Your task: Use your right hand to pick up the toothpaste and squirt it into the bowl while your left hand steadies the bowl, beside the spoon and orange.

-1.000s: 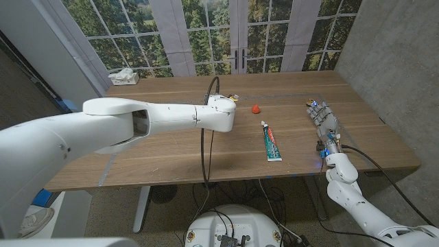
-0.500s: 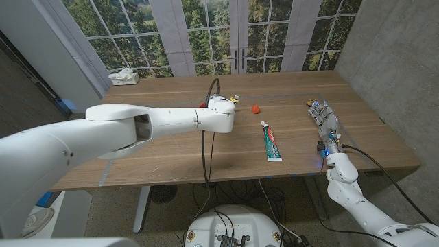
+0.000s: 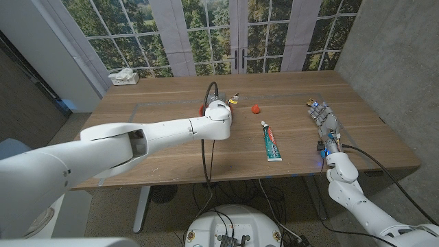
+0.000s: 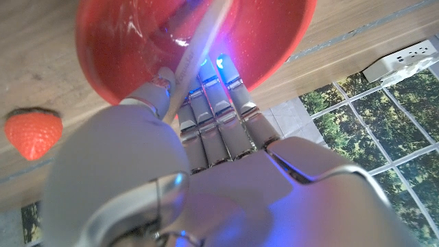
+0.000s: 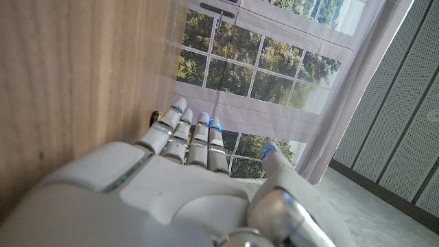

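- Toothpaste (image 3: 271, 143) lies flat on the table (image 3: 164, 147), untouched, between both hands.
- Right hand (image 3: 328, 125) rests well right of it, fingers straight and empty.
- Left hand (image 4: 206, 130) reaches the red bowl (image 4: 123, 48); its grip has closed on something.
- A spoon handle (image 4: 199, 48) leans from the bowl; a strawberry (image 4: 31, 135) sits just beside.

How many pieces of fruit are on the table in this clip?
1 that shows plainly: a red strawberry on the bare wood, between the red bowl and the toothpaste. The left arm covers part of the table, so another may be hidden.
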`<control>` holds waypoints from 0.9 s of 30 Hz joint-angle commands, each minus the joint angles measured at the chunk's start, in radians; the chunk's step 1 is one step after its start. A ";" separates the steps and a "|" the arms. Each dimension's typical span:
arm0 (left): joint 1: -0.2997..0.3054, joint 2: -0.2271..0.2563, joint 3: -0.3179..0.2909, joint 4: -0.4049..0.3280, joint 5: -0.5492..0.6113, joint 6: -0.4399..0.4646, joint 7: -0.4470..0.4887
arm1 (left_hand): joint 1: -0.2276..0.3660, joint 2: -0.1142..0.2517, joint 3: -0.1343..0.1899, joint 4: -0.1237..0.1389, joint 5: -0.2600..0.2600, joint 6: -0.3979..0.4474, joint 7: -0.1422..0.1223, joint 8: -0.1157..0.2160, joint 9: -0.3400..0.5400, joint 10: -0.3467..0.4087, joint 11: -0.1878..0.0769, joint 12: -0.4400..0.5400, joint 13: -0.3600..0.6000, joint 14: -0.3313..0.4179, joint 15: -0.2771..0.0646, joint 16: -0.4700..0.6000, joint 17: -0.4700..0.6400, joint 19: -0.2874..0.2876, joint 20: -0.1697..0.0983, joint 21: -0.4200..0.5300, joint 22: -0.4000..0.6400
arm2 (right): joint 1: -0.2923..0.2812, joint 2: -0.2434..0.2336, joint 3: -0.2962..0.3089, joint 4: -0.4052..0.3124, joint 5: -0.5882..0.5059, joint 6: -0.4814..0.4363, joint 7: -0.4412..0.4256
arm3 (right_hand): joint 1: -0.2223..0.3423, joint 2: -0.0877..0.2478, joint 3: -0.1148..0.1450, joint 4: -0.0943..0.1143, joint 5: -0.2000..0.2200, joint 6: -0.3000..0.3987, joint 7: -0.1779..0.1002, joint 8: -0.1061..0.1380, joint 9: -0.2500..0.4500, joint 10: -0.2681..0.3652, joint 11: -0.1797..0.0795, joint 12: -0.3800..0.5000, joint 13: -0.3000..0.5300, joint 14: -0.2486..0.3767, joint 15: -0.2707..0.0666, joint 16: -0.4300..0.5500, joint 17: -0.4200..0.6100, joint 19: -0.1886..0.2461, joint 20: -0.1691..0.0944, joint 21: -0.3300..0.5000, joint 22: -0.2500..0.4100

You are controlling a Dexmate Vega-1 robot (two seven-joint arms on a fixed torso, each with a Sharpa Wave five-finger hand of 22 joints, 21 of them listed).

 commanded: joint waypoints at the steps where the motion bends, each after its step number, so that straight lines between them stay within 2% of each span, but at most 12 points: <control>1: 0.176 0.024 -0.206 -0.064 0.048 -0.078 0.141 | 0.108 0.085 0.012 0.003 0.004 0.022 0.008 0.021 0.022 0.162 -0.148 0.028 0.042 0.022 -0.095 0.014 0.025 0.028 -0.046 0.052 0.020 | -0.005 -0.006 -0.005 -0.016 -0.011 -0.008 -0.020 | -0.008 0.012 0.001 -0.005 0.000 0.007 0.002 -0.001 0.003 0.007 0.002 0.001 0.003 0.007 0.000 0.006 0.004 0.003 0.002 0.005 0.002; 6: 0.220 0.036 -0.283 -0.089 0.019 -0.133 0.139 | 0.120 0.080 0.014 -0.001 0.004 0.036 0.013 0.048 0.051 0.170 -0.147 0.055 0.090 0.048 -0.094 0.026 0.058 0.046 -0.052 0.134 0.063 | -0.005 -0.010 -0.008 -0.021 -0.021 -0.006 -0.026 | -0.008 0.012 0.001 -0.006 0.000 0.006 0.002 -0.002 0.003 0.008 0.003 0.001 0.003 0.007 -0.001 0.006 0.004 0.002 0.002 0.005 0.002; 11: 0.281 0.047 -0.395 -0.124 -0.046 -0.216 0.143 | 0.132 0.075 0.014 -0.004 0.005 0.041 0.026 0.074 0.086 0.175 -0.146 0.083 0.148 0.081 -0.093 0.043 0.103 0.059 -0.056 0.247 0.125 | -0.010 -0.015 -0.010 -0.038 -0.031 -0.010 -0.044 | -0.008 0.012 0.001 -0.007 0.000 0.007 0.003 -0.002 0.003 0.008 0.002 0.000 0.003 0.008 0.000 0.005 0.005 0.003 0.002 0.004 0.002; 16: 0.326 0.060 -0.475 -0.151 -0.101 -0.292 0.140 | 0.144 0.074 0.015 -0.005 0.005 0.039 0.031 0.092 0.120 0.182 -0.143 0.110 0.207 0.102 -0.091 0.062 0.153 0.035 -0.066 0.353 0.192 | -0.018 -0.019 -0.010 -0.057 -0.039 -0.012 -0.060 | -0.008 0.012 0.001 -0.008 0.000 0.007 0.004 -0.002 0.003 0.008 0.003 0.000 0.003 0.009 -0.002 0.005 0.005 0.004 0.002 0.004 0.002; 19: 0.355 0.067 -0.531 -0.170 -0.154 -0.337 0.125 | 0.144 0.076 0.014 -0.003 0.005 0.043 0.032 0.097 0.127 0.182 -0.144 0.116 0.220 0.114 -0.090 0.072 0.167 0.035 -0.072 0.373 0.197 | -0.024 -0.024 -0.013 -0.070 -0.051 -0.011 -0.073 | -0.008 0.012 0.000 -0.008 0.000 0.009 0.004 -0.001 0.003 0.010 0.001 0.000 0.003 0.009 0.000 0.005 0.005 0.004 0.002 0.004 0.002; 27: 0.400 0.094 -0.618 -0.225 -0.242 -0.388 0.100 | 0.155 0.067 -0.003 -0.007 0.005 0.043 0.037 0.110 0.162 0.188 -0.143 0.142 0.289 0.176 -0.086 0.152 0.265 0.027 -0.086 0.475 0.220 | -0.051 -0.043 -0.022 -0.134 -0.110 -0.023 -0.150 | -0.002 0.014 0.004 -0.013 0.002 0.013 0.001 0.000 0.003 0.013 -0.005 0.001 0.003 0.012 -0.005 0.005 0.005 0.005 0.000 0.003 0.002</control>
